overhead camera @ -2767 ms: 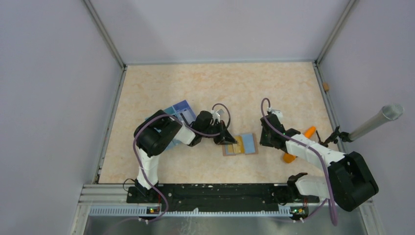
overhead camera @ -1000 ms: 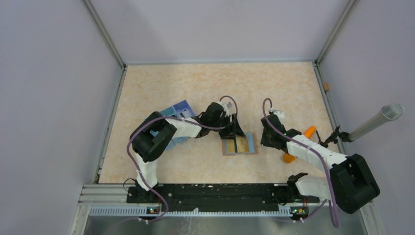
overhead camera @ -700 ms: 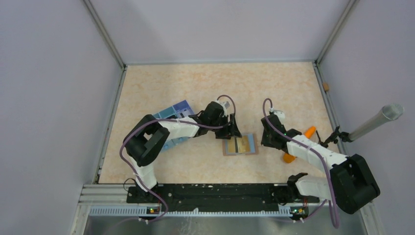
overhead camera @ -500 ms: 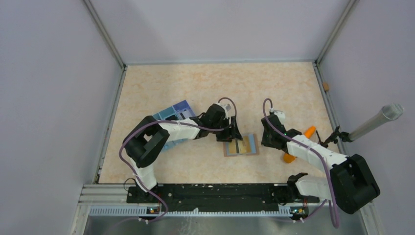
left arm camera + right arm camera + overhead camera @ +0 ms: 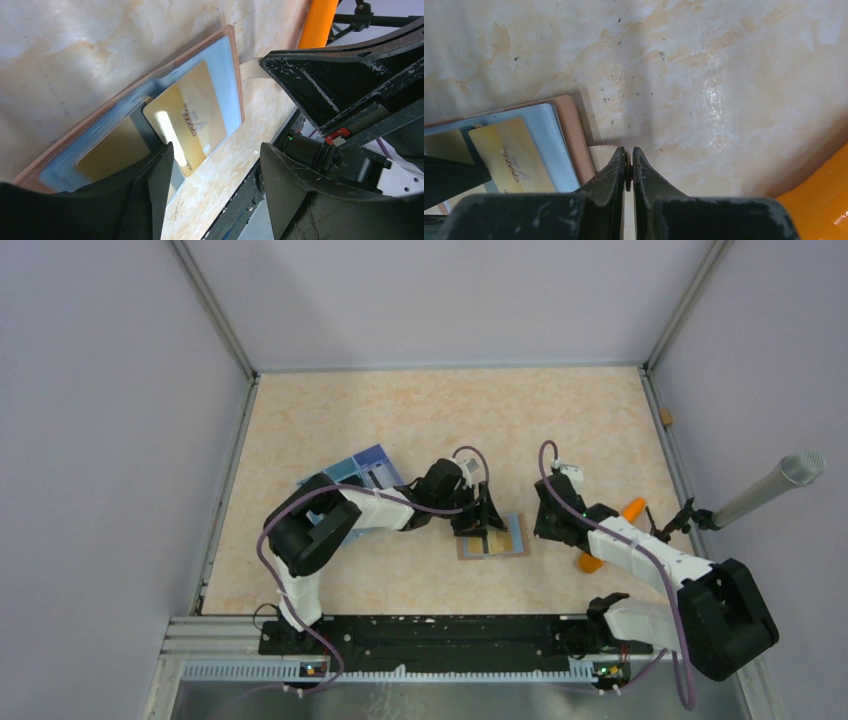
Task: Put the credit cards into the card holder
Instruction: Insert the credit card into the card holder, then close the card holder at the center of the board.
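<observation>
the left claw (image 5: 215, 162) is hovering spread over the open card holder (image 5: 572, 131), where a gold card (image 5: 192, 112) is lying; the right claw (image 5: 629, 156) is sitting pressed together, perhaps pinching the holder's tab (image 5: 600, 153).

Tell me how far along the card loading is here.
Done: the card holder lies open, and one gold card looks tucked under a pocket. In hand: a second gold card lies askew on top, untucked, just ahead of the left gripper's open jaws; the right gripper is shut on the strap tab. Left: seating that card.
</observation>
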Controlling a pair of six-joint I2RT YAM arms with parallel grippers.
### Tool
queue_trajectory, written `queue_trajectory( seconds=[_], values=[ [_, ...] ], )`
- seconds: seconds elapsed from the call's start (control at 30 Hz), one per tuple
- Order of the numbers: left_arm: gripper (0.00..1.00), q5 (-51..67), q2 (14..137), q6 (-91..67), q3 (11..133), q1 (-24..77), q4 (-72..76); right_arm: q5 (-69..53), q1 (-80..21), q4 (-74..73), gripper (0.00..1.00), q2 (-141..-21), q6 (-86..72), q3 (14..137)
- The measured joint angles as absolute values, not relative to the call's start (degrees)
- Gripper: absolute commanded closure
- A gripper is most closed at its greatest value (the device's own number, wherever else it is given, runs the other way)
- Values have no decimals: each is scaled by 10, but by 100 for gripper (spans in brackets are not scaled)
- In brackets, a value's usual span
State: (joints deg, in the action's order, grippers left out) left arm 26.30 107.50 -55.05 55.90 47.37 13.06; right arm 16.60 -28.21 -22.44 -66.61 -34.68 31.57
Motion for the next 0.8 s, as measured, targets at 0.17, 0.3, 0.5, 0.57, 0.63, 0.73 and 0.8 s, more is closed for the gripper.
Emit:
queue_trajectory(
  seconds=[0.17, 0.3, 0.5, 0.57, 0.63, 0.73, 0.8],
  values=[
    [31, 282, 1101, -570, 559, 480, 181, 164, -282, -226, 100, -660, -347, 316],
    [31, 285, 1114, -579, 559, 486, 213, 163, -282, -227, 100, -657, -347, 316],
    [31, 282, 1129, -597, 559, 492, 252, 161, -282, -229, 100, -657, -347, 316],
    [31, 280, 1132, -603, 559, 495, 266, 160, -282, -231, 100, -653, -347, 316],
    [30, 278, 1135, -611, 559, 498, 281, 160, -282, -237, 100, -647, -347, 316],
    [28, 276, 1138, -617, 557, 501, 301, 159, -282, -253, 100, -636, -347, 321],
    [25, 276, 1136, -616, 553, 501, 305, 158, -282, -267, 100, -626, -347, 331]
  ],
)
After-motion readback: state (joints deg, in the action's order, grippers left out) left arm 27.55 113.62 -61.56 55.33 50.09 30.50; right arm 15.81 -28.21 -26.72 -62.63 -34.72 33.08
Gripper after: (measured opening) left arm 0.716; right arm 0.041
